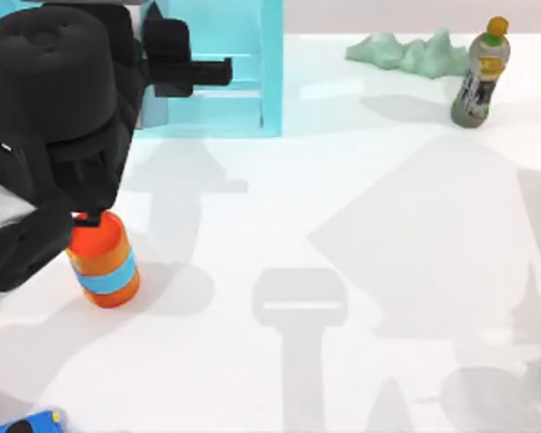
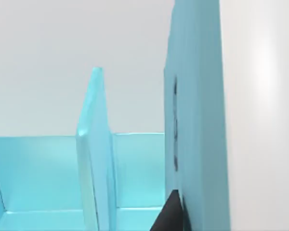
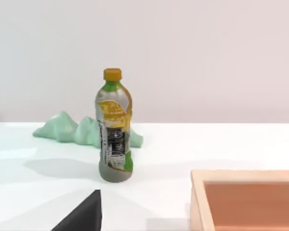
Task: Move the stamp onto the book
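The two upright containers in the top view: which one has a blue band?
The orange can at the table's left, beside the left arm. The bottle at the far right has a yellow cap instead.

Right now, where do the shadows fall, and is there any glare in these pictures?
Top view: broad grey arm shadows lie across the white table, and the orange can casts one toward the right. Right wrist view: the bottle throws a soft shadow sideways. Left wrist view: a pale sheen lies on the blue shelf unit.

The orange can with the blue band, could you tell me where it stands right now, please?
In the top view the orange can stands upright on the table's left side, right beside the raised left arm and in front of the light blue shelf unit.
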Controlling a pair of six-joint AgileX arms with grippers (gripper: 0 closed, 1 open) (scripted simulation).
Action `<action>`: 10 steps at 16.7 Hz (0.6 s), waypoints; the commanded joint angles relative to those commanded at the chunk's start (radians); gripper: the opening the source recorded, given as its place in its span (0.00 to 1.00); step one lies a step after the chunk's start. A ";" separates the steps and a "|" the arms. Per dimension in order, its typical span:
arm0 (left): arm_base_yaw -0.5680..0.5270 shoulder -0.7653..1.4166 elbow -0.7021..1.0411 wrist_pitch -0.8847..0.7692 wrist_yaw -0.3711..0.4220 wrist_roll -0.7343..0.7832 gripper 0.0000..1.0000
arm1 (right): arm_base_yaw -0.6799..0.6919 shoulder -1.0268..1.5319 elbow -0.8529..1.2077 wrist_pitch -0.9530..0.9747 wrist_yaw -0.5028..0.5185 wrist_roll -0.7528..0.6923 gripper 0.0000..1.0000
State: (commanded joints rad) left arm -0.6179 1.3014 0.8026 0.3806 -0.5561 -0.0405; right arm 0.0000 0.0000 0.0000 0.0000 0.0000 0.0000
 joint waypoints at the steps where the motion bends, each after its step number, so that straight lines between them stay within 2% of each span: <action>1: -0.004 0.004 0.002 -0.002 -0.004 -0.010 0.00 | 0.000 0.000 0.000 0.000 0.000 0.000 1.00; 5: -0.056 0.065 0.033 -0.025 -0.052 -0.153 0.00 | 0.000 0.000 0.000 0.000 0.000 0.000 1.00; 10: -0.184 0.208 0.107 -0.084 -0.173 -0.556 0.00 | 0.000 0.000 0.000 0.000 0.000 0.000 1.00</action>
State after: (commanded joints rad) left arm -0.8016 1.5091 0.9099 0.2969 -0.7296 -0.5964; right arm 0.0000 0.0000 0.0000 0.0000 0.0000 0.0000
